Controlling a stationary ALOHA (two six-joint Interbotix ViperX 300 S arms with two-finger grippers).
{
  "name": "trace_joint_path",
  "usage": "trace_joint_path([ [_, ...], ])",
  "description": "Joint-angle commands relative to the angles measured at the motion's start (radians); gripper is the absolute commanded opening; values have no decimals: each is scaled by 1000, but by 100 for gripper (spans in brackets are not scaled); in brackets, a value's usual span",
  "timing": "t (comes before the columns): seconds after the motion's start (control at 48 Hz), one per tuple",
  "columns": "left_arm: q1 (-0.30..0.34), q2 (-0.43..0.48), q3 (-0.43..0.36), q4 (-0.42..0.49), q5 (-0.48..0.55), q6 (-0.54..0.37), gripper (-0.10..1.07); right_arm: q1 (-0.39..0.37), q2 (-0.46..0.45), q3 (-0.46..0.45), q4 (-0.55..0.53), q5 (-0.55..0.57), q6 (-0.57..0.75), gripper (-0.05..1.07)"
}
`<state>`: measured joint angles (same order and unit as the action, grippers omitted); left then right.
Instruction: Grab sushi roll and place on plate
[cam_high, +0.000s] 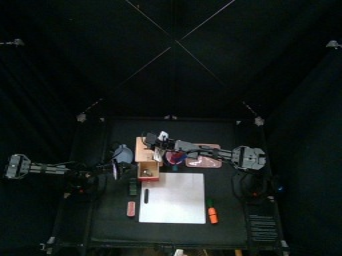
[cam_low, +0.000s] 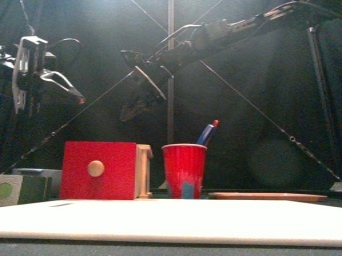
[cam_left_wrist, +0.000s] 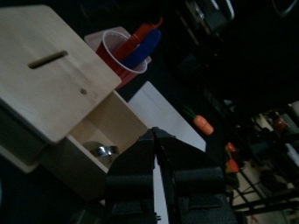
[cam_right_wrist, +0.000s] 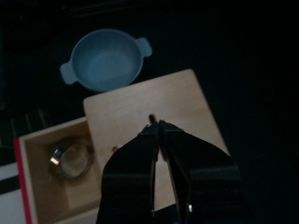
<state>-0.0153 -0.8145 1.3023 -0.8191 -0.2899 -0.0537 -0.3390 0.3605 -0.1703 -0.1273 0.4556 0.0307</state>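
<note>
The salmon-pink plate (cam_high: 205, 157) lies at the table's back right, seen edge-on in the front view (cam_low: 267, 196). No sushi roll shows clearly. A small round thing (cam_right_wrist: 70, 158) lies in the open compartment of a wooden box (cam_high: 147, 162); it also shows in the left wrist view (cam_left_wrist: 105, 150). I cannot tell what it is. My right gripper (cam_right_wrist: 155, 124) is shut and empty, reaching across above the box (cam_right_wrist: 152, 101). My left gripper (cam_left_wrist: 158, 149) is shut and empty, raised beside the box's left side (cam_high: 123, 160).
A red cup (cam_low: 185, 170) holding a blue pen stands between box and plate. A white board (cam_high: 174, 197) lies in front. A blue-grey bowl (cam_right_wrist: 105, 59) sits left of the box. An orange thing (cam_high: 211, 213) and a red one (cam_high: 130, 207) flank the board.
</note>
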Motion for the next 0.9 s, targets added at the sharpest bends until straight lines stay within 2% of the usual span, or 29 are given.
trace_joint_path([
  [0.0,-43,9,-26,-61,-3,2,34,-40,-3,-48,-3,-9,2,51],
  [0.208,-129,66,-25,-164,-40,2,34,-91,58,-101,0,-9,2,51],
  [0.562,-169,207,-80,-183,-52,0,34,-138,95,-110,15,3,3,51],
  [0.875,-193,305,-100,-304,-49,-58,34,-160,141,-129,40,20,0,51],
])
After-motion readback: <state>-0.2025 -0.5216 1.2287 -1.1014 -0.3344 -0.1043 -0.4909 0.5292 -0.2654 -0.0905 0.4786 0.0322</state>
